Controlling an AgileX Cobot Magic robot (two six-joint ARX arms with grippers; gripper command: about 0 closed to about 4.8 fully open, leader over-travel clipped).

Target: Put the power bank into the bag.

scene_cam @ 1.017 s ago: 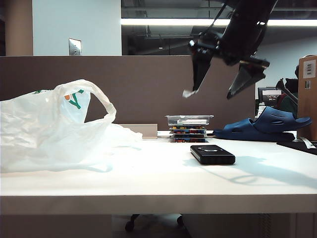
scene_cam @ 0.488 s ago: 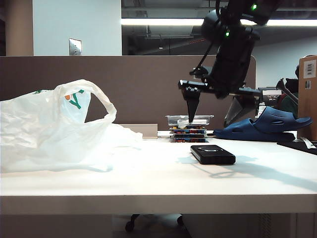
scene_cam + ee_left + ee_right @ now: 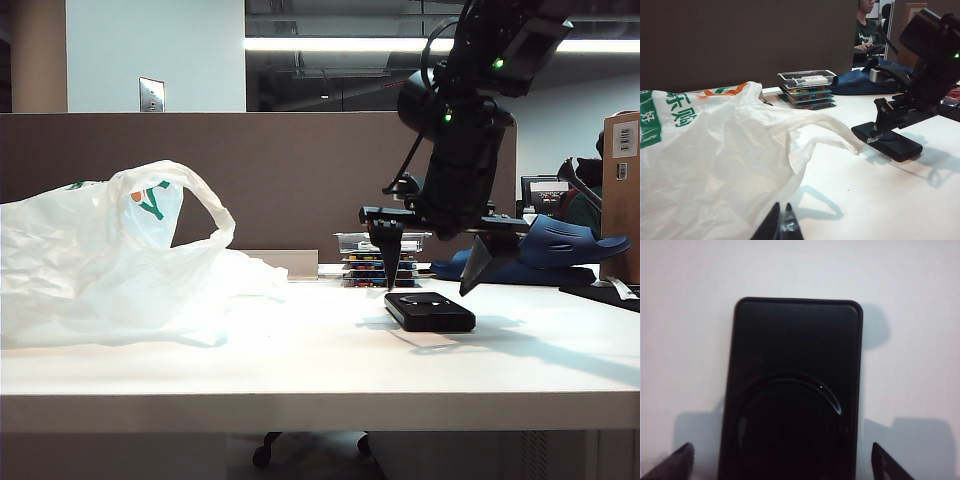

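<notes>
The black power bank (image 3: 430, 311) lies flat on the white table, right of centre, and also shows in the left wrist view (image 3: 887, 141). My right gripper (image 3: 427, 286) hangs just above it, open, with one fingertip on each side of the slab. In the right wrist view the power bank (image 3: 792, 390) fills the space between the spread fingertips (image 3: 680, 460) without touching them. The white plastic bag (image 3: 110, 260) lies crumpled on the left with a handle loop raised. My left gripper (image 3: 782, 205) is shut and empty, held well above the table by the bag (image 3: 705, 155).
A stack of colourful cases with a clear lid (image 3: 380, 258) stands behind the power bank. A blue slipper (image 3: 545, 250) lies at the back right, and a cardboard box (image 3: 622, 190) is at the right edge. A brown partition closes off the back.
My right arm has come down from high above the table to just over the power bank, its jaws still wide. The left gripper and the bag have not moved.
</notes>
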